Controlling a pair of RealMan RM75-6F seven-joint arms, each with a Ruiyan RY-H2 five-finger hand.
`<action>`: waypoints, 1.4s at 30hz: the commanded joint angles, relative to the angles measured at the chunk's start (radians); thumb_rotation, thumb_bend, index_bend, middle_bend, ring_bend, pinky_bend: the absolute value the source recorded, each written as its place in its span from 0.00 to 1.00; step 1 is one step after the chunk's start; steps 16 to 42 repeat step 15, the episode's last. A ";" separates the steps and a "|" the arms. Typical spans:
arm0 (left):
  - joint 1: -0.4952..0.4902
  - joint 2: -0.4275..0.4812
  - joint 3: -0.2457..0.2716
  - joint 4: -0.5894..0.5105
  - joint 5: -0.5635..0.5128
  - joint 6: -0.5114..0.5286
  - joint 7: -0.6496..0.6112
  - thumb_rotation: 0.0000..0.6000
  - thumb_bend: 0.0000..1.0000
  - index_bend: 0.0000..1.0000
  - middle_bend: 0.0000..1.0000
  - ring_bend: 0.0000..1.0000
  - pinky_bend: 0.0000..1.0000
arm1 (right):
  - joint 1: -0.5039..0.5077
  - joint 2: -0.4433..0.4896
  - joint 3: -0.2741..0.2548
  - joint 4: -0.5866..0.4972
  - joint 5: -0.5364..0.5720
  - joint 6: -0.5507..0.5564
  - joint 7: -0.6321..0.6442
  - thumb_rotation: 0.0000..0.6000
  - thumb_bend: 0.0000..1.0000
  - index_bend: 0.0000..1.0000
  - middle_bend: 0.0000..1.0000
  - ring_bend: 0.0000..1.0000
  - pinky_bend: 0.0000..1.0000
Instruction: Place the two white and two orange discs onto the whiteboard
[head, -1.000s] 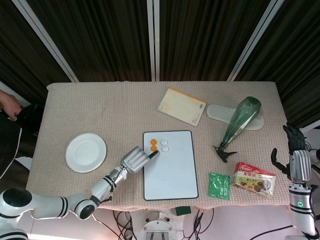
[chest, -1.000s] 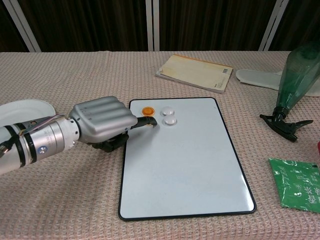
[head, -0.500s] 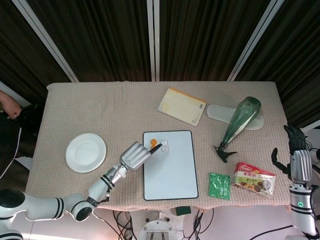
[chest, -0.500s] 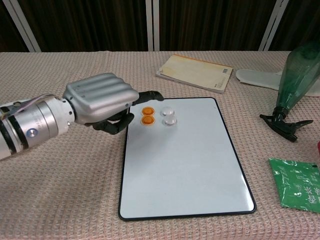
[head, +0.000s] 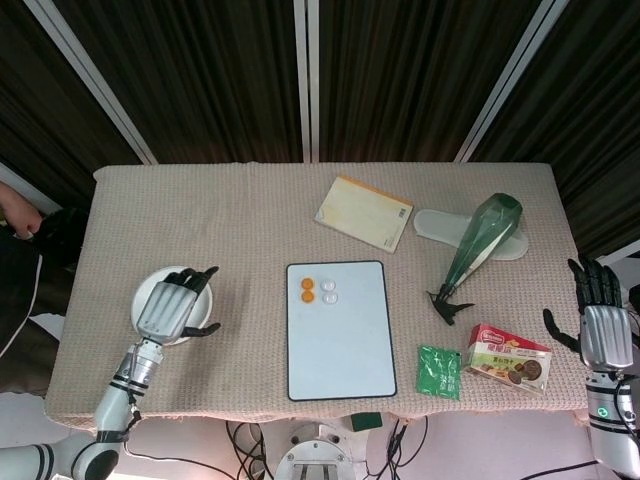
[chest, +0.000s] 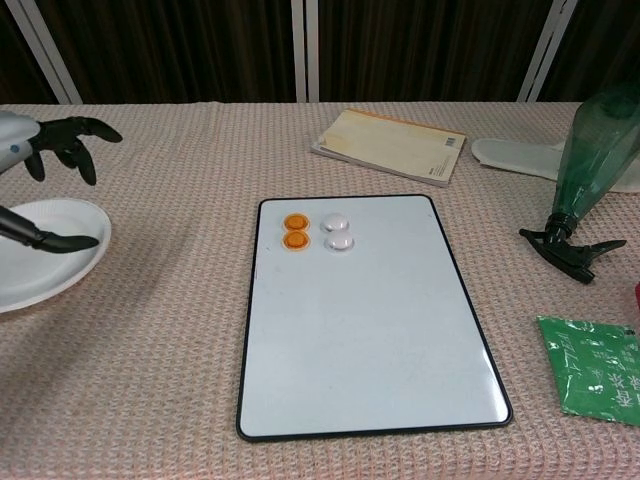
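Note:
The whiteboard (head: 340, 350) (chest: 370, 340) lies flat at the table's middle front. Two orange discs (head: 307, 289) (chest: 295, 231) sit one behind the other near its top left corner, with two white discs (head: 329, 290) (chest: 337, 232) right beside them. My left hand (head: 172, 307) (chest: 40, 150) hovers over the white plate at the left, fingers spread, holding nothing. My right hand (head: 600, 325) stands off the table's right edge, fingers apart and empty; the chest view does not show it.
A white plate (head: 146, 290) (chest: 45, 250) sits at the left. A yellow notebook (head: 364, 212) (chest: 390, 145) lies behind the board. A green spray bottle (head: 478, 245) (chest: 590, 165), a white oval dish (head: 432, 224), a green packet (head: 440, 372) (chest: 590, 380) and a snack box (head: 508, 358) are on the right.
My left hand has drawn back from the whiteboard's top left corner to above the plate and spread its fingers. The second orange disc now shows in full. The right hand moved slightly and opened its fingers wider.

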 joint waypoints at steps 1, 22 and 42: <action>0.091 0.034 0.044 0.037 0.040 0.101 -0.044 0.38 0.00 0.08 0.00 0.00 0.16 | -0.028 0.054 -0.028 -0.081 0.070 -0.082 -0.199 1.00 0.24 0.00 0.00 0.00 0.00; 0.215 0.049 0.060 0.091 0.162 0.227 -0.093 0.34 0.00 0.08 0.00 0.00 0.15 | -0.036 0.037 -0.038 -0.036 0.044 -0.086 -0.144 1.00 0.26 0.00 0.00 0.00 0.00; 0.215 0.049 0.060 0.091 0.162 0.227 -0.093 0.34 0.00 0.08 0.00 0.00 0.15 | -0.036 0.037 -0.038 -0.036 0.044 -0.086 -0.144 1.00 0.26 0.00 0.00 0.00 0.00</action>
